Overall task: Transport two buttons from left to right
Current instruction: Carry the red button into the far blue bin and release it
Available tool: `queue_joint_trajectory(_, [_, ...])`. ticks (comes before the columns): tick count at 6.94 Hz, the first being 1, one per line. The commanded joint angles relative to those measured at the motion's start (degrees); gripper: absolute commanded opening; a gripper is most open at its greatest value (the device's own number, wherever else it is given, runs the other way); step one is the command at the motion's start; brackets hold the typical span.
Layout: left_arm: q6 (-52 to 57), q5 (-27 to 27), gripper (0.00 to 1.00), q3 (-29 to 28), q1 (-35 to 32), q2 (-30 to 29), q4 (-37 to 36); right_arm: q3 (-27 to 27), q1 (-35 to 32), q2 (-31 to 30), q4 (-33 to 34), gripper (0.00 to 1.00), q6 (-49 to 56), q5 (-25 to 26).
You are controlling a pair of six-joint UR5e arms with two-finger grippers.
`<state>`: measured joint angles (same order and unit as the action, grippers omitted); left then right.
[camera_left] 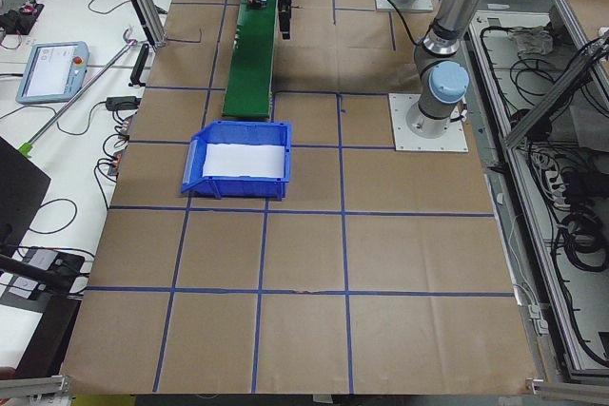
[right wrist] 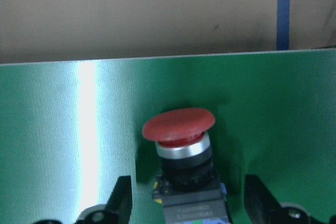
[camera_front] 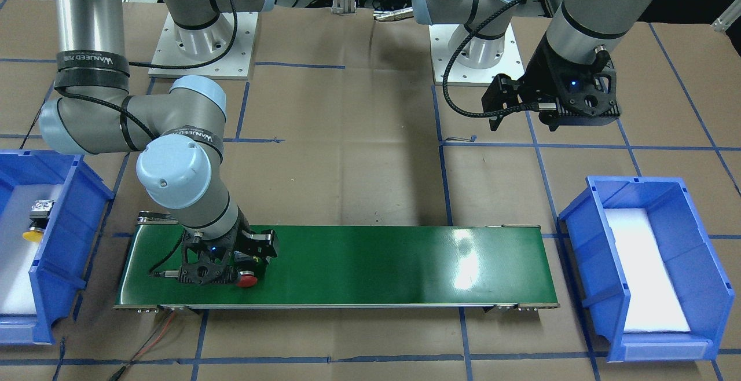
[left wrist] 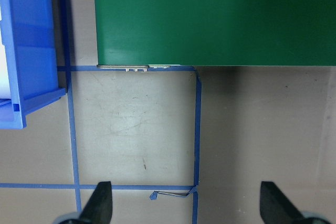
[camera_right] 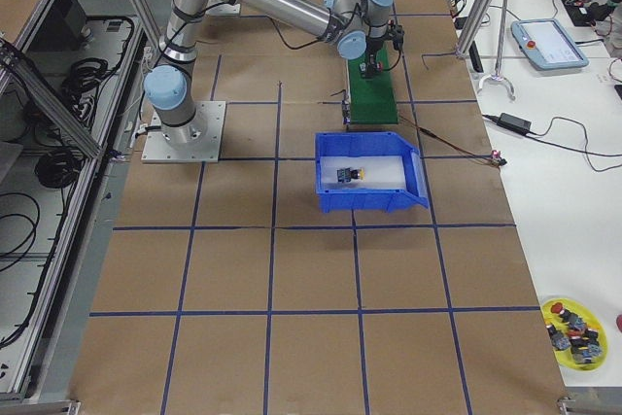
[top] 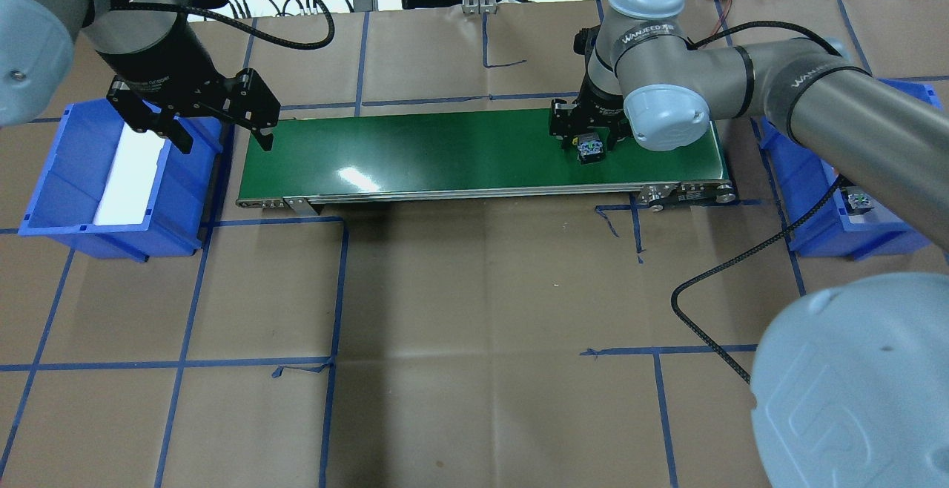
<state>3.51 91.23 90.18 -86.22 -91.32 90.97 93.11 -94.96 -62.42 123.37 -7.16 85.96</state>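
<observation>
The red button (right wrist: pixel 178 129) lies on its side at the right end of the green belt (top: pixel 445 150). It sits directly between the fingers (right wrist: pixel 122 200) of the right hand (right wrist: pixel 188 192), which is spread open with a gap showing on either side of the black body. The button's long axis runs across the belt, cap toward the far edge and grey base toward the robot. The fingers therefore flank it along the belt's length (a squeeze would likely meet the body squarely). The yellow button (camera_front: pixel 36 220) rests in the blue bin (camera_front: pixel 69 236) on the robot's right. The left hand (left wrist: pixel 186 198), open and empty, hangs above the worktop (top: pixel 474 325) beside the belt's other end, well apart from both buttons.
</observation>
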Motion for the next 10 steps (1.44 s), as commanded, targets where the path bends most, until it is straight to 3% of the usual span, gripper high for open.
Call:
queue_joint_trajectory(1, [0.0,0.0,1.0,0.0,0.0,0.0,0.0,0.0,0.1,0.1,-0.2,0.28,0.7,0.7])
queue_joint_trajectory(2, [0.0,0.0,1.0,0.0,0.0,0.0,0.0,-0.5,0.5,-0.6,-1.5,0.07,1.0,1.5])
queue_joint_trajectory(3, [0.0,0.0,1.0,0.0,0.0,0.0,0.0,-0.8,1.3,-2.5,-3.3,0.04,3.4,2.7])
queue_joint_trajectory(4, [0.0,0.0,1.0,0.0,0.0,0.0,0.0,-0.9,4.0,-5.7,-4.4,0.04,7.6,2.5])
queue_joint_trajectory(5, [0.0,0.0,1.0,0.1,0.0,0.1,0.0,-1.3,8.3,-10.0,-10.3,0.04,11.3,2.3])
queue_joint_trajectory(7, [0.0,-0.1,1.0,0.3,0.0,0.4,0.0,-1.4,20.7,-19.0,-17.7,0.02,26.3,2.1])
queue_joint_trajectory(8, [0.1,-0.1,1.0,0.4,0.0,0.4,0.0,-1.4,27.2,-19.3,-17.3,0.01,35.9,1.9])
queue_joint_trajectory(10, [0.1,-0.1,1.0,0.3,0.0,0.4,0.0,-1.6,35.0,-17.9,-15.5,0.01,43.9,1.8])
